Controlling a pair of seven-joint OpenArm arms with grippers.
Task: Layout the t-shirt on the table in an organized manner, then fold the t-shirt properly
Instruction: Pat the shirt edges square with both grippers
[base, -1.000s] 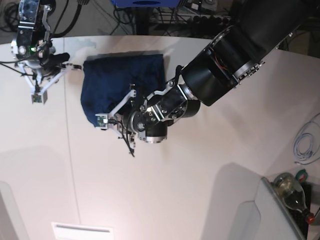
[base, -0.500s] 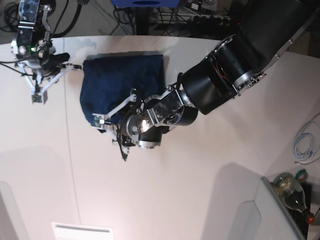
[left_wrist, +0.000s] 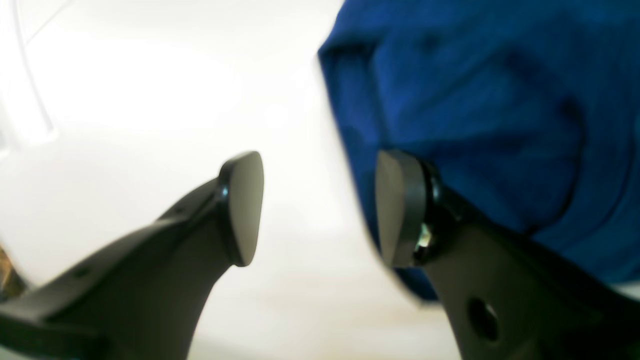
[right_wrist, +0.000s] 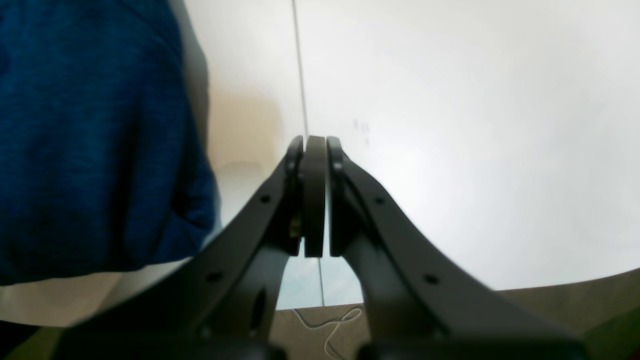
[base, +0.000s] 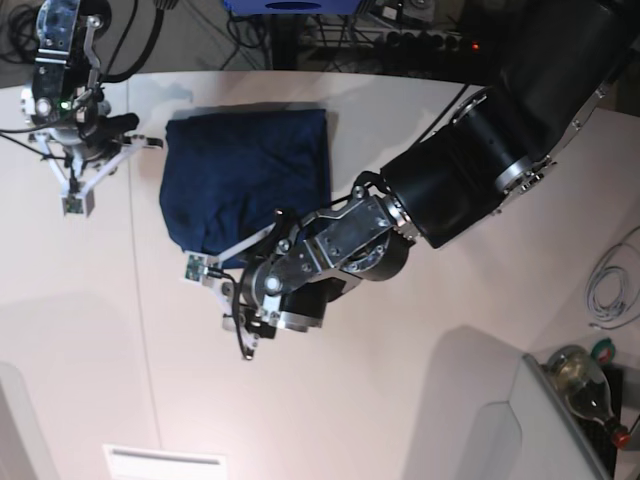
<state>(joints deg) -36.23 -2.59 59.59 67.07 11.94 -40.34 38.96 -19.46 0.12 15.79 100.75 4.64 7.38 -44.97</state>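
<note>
one folded t-shirt (base: 245, 180) edge beside bare table (base: 400, 380)

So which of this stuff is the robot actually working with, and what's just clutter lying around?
Part of the job:
- t-shirt, folded
- table
- left gripper, open beside the shirt
- right gripper, shut

Just lying about:
- white cable
- glass bottle
- cables on the floor

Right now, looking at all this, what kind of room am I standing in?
Most likely a robotics lab or test bench. Two robot arms work over a big white table holding only a folded navy t-shirt, and loose cables trail beside it, with wiring and gear behind.
</note>
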